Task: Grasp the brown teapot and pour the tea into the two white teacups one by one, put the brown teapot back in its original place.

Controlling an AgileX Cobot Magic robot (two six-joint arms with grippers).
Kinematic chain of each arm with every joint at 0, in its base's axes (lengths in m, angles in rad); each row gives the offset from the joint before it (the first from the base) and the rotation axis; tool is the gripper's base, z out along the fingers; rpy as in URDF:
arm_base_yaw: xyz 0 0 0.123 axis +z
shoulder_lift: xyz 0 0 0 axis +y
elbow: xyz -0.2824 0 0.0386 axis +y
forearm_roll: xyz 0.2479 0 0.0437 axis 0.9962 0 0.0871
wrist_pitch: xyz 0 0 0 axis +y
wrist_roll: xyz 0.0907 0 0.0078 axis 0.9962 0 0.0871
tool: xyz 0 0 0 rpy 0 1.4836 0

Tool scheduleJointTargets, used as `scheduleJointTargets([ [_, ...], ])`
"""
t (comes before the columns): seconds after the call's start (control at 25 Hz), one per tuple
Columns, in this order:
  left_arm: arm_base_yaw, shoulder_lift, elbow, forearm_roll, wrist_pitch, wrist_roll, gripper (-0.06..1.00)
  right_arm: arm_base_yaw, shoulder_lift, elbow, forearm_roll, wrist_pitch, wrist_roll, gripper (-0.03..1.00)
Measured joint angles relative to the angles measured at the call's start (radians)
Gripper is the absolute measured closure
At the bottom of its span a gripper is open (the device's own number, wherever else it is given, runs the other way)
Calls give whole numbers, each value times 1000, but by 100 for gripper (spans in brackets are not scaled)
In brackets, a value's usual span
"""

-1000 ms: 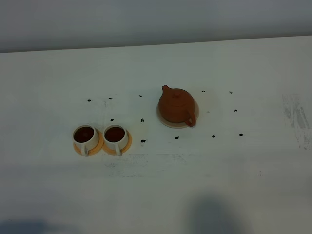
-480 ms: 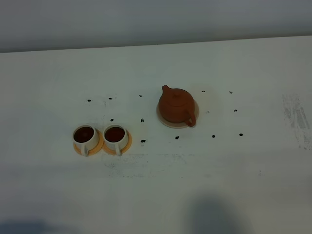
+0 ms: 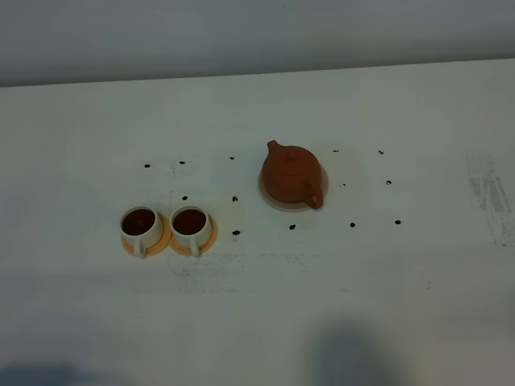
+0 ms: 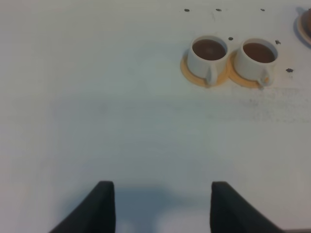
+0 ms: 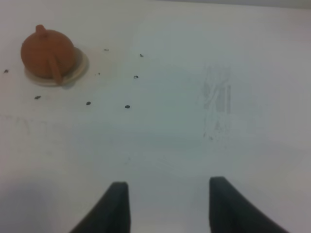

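Resting on its coaster (image 5: 77,68), brown teapot (image 5: 47,54) well apart from right gripper (image 5: 167,206), jaws spread, empty.

brown teapot (image 3: 290,173): matt clay | teacups (image 3: 142,224): smooth glazed white | table (image 3: 402,265): matt white, scuffed

Both pincers perhaps edge-cropped: left pincer (image 4: 163,206), right pincer (image 5: 167,206).

Two plain black, flat-sided tapering fingers (image 4: 102,208) per gripper, left gripper (image 4: 158,206) and right gripper (image 5: 167,206) alike
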Motion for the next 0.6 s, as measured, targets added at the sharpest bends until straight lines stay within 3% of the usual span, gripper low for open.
scheduleJointTargets([
  [0.6, 0, 0, 0, 0, 0, 0, 50, 0, 0, 0, 0, 0, 0, 58],
])
